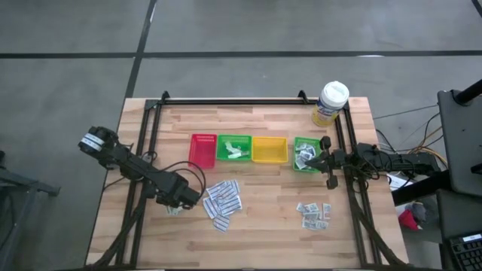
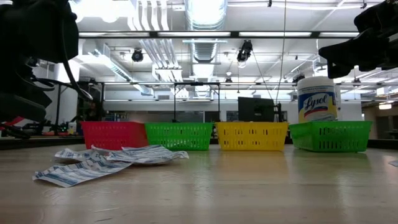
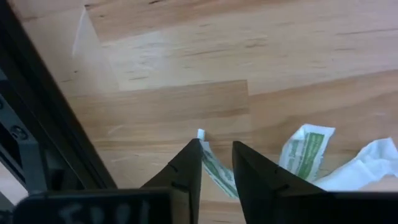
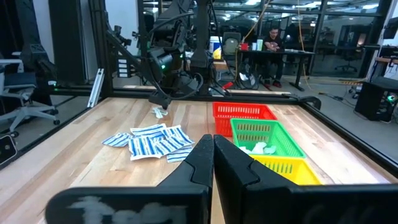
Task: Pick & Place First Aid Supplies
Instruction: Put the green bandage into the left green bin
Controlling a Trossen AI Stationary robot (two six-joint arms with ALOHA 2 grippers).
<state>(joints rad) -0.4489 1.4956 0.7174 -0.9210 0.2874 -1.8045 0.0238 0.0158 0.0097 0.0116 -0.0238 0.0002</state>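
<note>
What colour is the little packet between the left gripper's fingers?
The packet is white with green print, seen best in the left wrist view.

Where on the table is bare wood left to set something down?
Free: the wood between the strip pile and the square packets, and the strip behind the trays, left of the tub. Crowded: the tray row, and around the left gripper at the sachets.

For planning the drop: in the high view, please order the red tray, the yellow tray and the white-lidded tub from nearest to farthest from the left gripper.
From the left gripper:
1. Red tray, left end of the row.
2. Yellow tray, third in the row.
3. White-lidded tub, far right corner.
</note>
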